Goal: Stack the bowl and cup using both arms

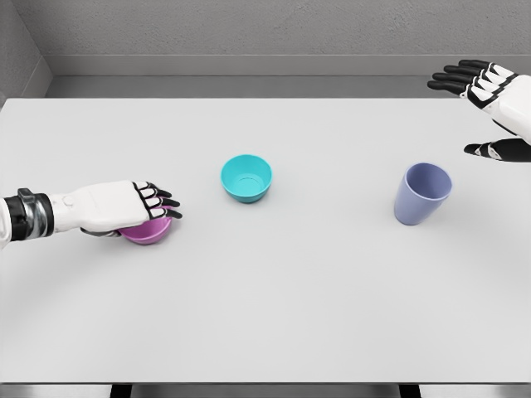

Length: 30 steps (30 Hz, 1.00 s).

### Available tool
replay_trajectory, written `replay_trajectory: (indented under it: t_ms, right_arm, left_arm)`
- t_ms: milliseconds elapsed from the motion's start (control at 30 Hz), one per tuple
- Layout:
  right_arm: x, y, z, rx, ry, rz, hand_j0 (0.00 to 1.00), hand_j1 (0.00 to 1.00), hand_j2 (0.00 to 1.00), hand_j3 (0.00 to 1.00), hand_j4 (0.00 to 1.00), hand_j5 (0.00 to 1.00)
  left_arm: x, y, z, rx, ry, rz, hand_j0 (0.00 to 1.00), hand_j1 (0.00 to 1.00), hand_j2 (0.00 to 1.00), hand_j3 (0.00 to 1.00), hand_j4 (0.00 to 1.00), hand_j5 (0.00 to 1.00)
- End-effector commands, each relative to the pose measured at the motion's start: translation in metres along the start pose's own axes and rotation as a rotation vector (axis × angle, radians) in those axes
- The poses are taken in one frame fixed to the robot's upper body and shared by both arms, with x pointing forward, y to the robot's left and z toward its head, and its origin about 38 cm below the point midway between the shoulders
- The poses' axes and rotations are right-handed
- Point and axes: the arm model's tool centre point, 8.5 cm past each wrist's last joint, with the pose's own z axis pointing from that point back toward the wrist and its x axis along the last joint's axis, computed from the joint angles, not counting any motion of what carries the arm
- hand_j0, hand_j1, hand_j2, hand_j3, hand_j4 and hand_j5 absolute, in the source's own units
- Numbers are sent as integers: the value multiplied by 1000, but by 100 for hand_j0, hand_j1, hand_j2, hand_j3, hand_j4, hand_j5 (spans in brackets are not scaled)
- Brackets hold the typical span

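Observation:
A purple bowl [151,231] sits at the table's left, mostly hidden under my left hand [149,207], whose fingers curl over its rim and grasp it. A teal bowl [246,178] stands upright near the middle of the table. A lavender cup [421,193] stands upright on the right. My right hand [481,108] hovers above and behind the cup at the right edge, fingers spread and thumb apart, holding nothing.
The white table [274,307] stretches wide toward me, with its front edge near the bottom of the view. A grey wall runs behind the table's far edge.

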Motion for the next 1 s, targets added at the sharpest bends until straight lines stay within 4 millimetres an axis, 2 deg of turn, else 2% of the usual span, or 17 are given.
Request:
replay_trajectory:
  t_ms: [0,67,200,367,600,800,867,967]
  right_arm:
    - [0,-1,0,-4,1,-4,100,100,100,100,100,100]
    - [0,-1,0,-4,1,-4,100,100,100,100,100,100]
    - [0,-1,0,-4,1,-4,100,100,100,100,100,100]
    - [0,-1,0,-4,1,-4,100,100,100,100,100,100]
    - [0,-1,0,-4,1,-4,100,100,100,100,100,100]
    - [0,-1,0,-5,1,-3,100,100,100,100,100,100]
    - [0,-2,0,-6,1,-2,100,100,100,100,100,100]
    - [0,-3,0,-7,1,-1,100,100,100,100,100,100]
  left_arm:
    - [0,-1,0,-12,0,-3,70,70,70,70,70,70]
    - [-1,-1,1,-11,1,-1,67,67,67,67,67,67]
    - [-2,1,3,0,7,0,53,53,53,53,53,53]
    - [-5,6,4,17,13,2,43,43,43,43,43,43]
    - [-19,41,-4,172,60,21,44,44,44,44,44,44]
    - [-35,71,-28,252,75,39,44,44,44,44,44,44]
    - [-33,86,-51,280,65,32,44,44,44,44,44,44]
    - [-27,98,-68,295,50,14,44,44,44,44,44,44]
